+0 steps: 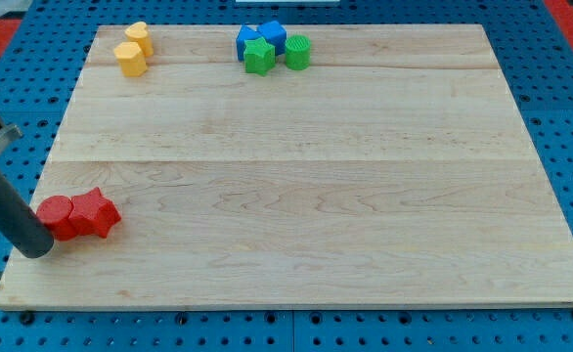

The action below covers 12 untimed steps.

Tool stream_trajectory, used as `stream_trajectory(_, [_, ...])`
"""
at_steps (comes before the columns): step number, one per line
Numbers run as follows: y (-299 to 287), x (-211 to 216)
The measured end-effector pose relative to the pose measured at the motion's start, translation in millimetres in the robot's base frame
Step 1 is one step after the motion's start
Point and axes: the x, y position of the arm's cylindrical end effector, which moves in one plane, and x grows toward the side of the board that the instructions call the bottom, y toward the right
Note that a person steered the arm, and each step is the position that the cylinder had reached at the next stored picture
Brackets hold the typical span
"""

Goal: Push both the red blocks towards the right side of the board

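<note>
Two red blocks lie side by side near the board's left edge, low in the view: a round red block (58, 214) on the left, touching a star-shaped red block (95, 212) on its right. My tip (37, 248) rests on the board just left of and below the round red block, very close to it or touching it. The dark rod slants up from the tip to the view's left edge.
Two yellow blocks (130, 58) (138, 37) sit at the board's top left. Two blue blocks (272, 33) (247, 41), a green star-shaped block (259, 57) and a green round block (297, 52) cluster at the top centre. The wooden board (316, 196) lies on a blue pegboard.
</note>
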Motion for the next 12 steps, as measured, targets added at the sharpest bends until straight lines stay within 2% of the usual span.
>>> stream_trajectory(2, [-46, -8])
stream_trajectory(4, [-43, -29])
stream_trajectory(8, [32, -31])
stream_trajectory(12, [96, -60])
